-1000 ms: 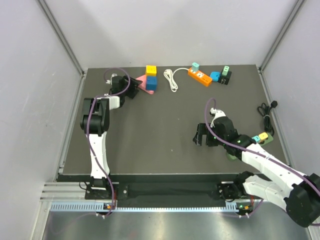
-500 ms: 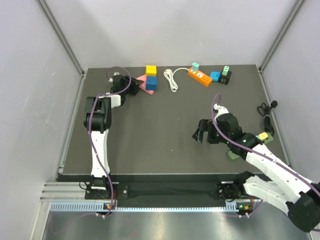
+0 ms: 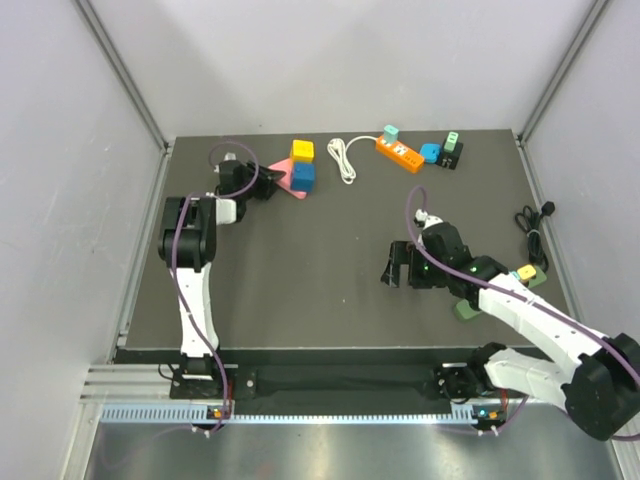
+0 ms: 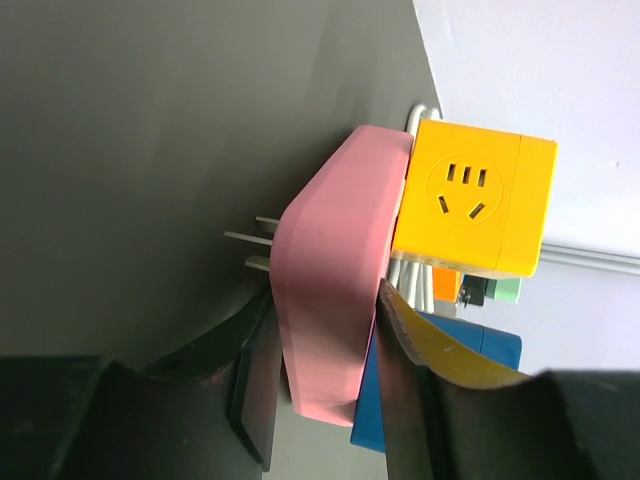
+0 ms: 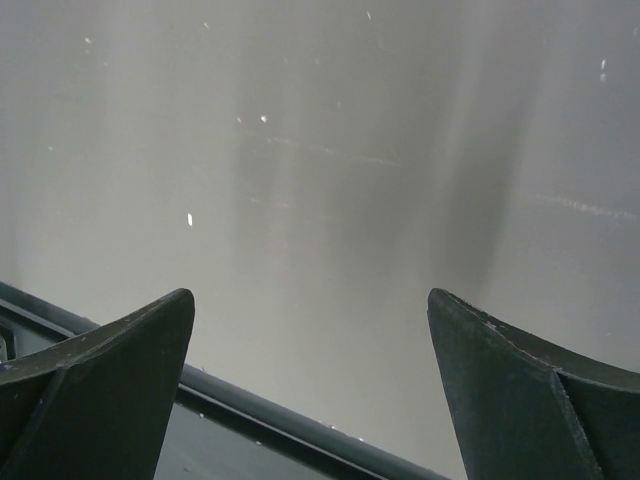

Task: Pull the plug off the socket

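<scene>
Right fingers: your right gripper (image 5: 310, 300) stands spread wide and holds nothing. Only the bare dark table (image 5: 350, 150) lies between and beyond its tips.
Left fingers: your left gripper (image 4: 325, 385) is clamped on the pink plastic plug (image 4: 330, 270), one finger on each flat side.
Hidden: the plug's near end is buried between those fingers.
Prongs: three bare metal prongs (image 4: 252, 240) jut out just past one fingertip, in no socket.
Yellow cube socket (image 4: 475, 205): beyond the fingertips, against the plug's far end. You cannot tell whether they are joined.
Blue cube socket (image 4: 492, 348): behind the other finger, mostly covered.
Orange power strip (image 3: 400, 153): far beyond both grippers, its plugs too small to read.
</scene>
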Robot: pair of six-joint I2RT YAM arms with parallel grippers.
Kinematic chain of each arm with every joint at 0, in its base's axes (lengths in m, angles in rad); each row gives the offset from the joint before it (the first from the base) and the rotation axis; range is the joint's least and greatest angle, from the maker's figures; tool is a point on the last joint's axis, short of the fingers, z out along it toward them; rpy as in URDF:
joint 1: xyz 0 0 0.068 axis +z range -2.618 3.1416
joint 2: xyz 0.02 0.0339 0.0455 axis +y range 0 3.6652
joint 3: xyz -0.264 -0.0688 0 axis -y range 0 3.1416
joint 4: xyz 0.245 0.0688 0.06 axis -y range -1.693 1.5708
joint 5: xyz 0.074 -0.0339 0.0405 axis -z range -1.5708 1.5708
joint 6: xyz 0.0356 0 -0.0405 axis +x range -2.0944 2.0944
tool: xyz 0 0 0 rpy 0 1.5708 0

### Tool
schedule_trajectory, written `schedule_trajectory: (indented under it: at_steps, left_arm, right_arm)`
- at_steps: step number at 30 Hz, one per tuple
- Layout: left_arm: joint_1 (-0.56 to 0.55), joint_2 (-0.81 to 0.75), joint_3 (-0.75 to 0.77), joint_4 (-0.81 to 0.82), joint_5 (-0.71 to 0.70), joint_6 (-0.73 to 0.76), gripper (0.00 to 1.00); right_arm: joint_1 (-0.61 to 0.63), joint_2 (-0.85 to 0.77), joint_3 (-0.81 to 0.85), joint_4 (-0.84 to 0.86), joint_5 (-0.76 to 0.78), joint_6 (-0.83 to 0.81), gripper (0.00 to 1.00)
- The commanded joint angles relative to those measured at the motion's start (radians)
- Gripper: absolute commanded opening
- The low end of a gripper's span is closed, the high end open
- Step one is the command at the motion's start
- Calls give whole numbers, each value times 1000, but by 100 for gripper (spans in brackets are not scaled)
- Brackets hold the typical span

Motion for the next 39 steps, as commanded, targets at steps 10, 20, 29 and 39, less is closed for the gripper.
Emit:
schedule_trajectory:
  at_steps: [10, 20, 29, 39]
  left_arm:
    - [-12, -382, -544, -23, 78, 80, 0]
    - [-35, -664, -931, 44, 127, 86, 0]
    - [-69, -935, -1138, -36, 95, 98, 0]
    - [-143, -1185, -1299, -104, 37, 72, 0]
  right_arm:
    - [40, 178, 144, 177, -15, -55, 100]
    - [172, 458, 381, 171, 95, 27, 100]
    - [211, 579, 520, 131, 104, 149, 100]
    - [313, 593, 540, 109, 239, 181, 100]
